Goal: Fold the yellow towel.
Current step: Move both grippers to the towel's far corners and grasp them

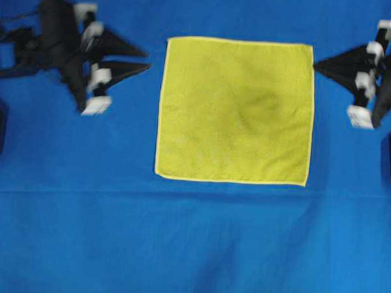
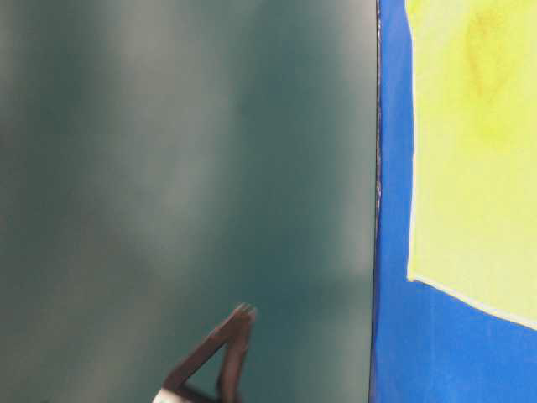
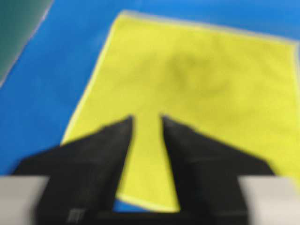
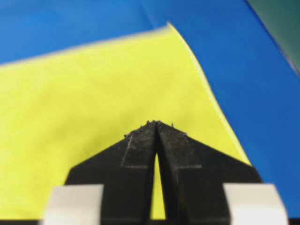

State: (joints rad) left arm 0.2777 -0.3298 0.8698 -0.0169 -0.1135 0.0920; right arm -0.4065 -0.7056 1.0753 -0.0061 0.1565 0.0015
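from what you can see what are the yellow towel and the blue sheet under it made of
Yellow towel: looks like soft microfibre, matte and slightly nubby, with a paler stitched hem. Blue sheet: probably thin woven fabric, smooth and matte, showing faint creases.

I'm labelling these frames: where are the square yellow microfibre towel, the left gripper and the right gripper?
square yellow microfibre towel (image 1: 235,110): overhead view, cloth centre.
left gripper (image 1: 146,59): overhead view, between its parted fingertips.
right gripper (image 4: 156,123): right wrist view, at its touching fingertips.

right gripper (image 4: 156,123) tips together, over yellow towel (image 4: 79,108)
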